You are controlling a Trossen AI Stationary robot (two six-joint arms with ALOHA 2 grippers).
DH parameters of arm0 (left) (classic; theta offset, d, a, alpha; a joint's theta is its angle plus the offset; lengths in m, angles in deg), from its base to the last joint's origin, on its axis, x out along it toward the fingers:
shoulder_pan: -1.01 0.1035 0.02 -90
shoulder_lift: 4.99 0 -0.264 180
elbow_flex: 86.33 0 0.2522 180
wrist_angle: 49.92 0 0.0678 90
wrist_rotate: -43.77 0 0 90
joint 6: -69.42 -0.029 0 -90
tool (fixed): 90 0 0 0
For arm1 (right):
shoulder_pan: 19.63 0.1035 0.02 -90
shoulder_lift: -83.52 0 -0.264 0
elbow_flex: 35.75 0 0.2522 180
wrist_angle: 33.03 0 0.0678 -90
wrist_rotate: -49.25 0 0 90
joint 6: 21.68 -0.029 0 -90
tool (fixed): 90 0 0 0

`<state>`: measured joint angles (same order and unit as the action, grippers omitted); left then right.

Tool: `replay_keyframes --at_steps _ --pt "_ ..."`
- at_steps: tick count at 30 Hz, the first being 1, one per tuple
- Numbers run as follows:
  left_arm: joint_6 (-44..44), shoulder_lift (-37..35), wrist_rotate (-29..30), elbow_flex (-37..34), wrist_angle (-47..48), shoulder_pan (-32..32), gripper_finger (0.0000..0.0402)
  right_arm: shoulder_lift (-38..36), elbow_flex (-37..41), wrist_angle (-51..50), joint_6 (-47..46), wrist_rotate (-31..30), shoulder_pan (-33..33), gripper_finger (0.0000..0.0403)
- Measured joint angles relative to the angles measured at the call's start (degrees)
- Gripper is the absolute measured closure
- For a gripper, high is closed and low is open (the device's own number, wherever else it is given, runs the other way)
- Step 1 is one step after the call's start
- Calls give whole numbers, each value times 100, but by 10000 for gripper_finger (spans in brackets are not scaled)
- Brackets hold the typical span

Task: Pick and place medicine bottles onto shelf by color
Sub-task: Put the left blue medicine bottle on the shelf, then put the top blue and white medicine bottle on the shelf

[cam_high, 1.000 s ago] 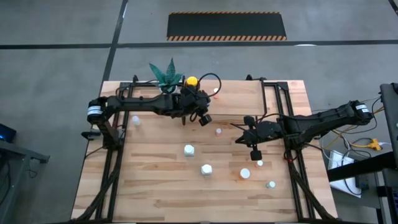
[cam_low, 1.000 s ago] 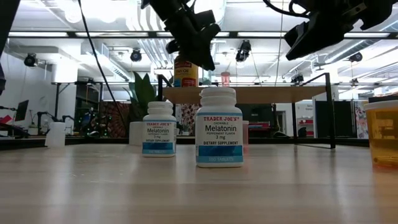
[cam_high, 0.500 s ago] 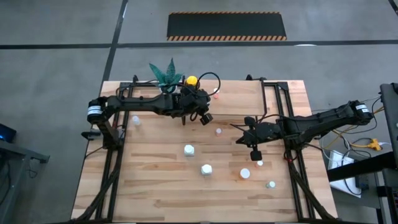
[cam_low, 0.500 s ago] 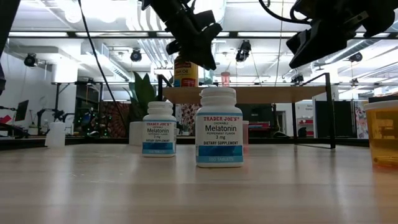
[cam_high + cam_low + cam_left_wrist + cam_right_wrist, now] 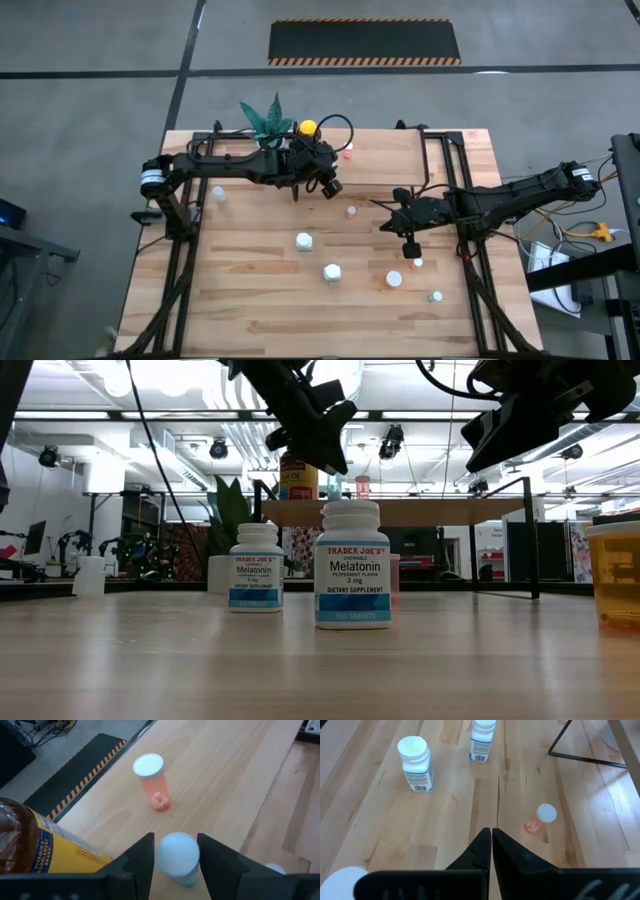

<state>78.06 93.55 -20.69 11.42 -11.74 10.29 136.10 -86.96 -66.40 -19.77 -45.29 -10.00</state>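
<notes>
From above, my left gripper [image 5: 330, 187] hangs over the shelf [image 5: 385, 157], beside the upright amber bottle [image 5: 308, 130]. Its wrist view shows a white-capped bottle [image 5: 178, 856] standing upright between slightly parted fingers [image 5: 141, 858], a pink vial [image 5: 153, 780] beyond. My right gripper [image 5: 491, 845] is pinched closed, empty.

From my station: grey concrete floor [image 5: 90, 100] bearing a hazard-striped black mat [image 5: 365, 42]; ceiling spotlights [image 5: 218, 449] above cluttered workshop shelving [image 5: 140, 545]
</notes>
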Motion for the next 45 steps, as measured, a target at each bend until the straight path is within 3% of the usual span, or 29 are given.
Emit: replay_keyframes --at_steps 19,27,36,45 --pt "-305 -416 4 133 224 -134 264 0 0 87 -281 -2 0 394" --pt "-455 -1104 -170 -120 285 -889 264 115 331 893 -807 -12 146 394" --pt "-1518 -1426 -188 -1059 -1008 -2217 264 455 503 2065 -900 -2 289 394" --pt "-2116 -1930 -131 -2128 -2427 -2772 265 1104 169 2460 -711 2 326 394"
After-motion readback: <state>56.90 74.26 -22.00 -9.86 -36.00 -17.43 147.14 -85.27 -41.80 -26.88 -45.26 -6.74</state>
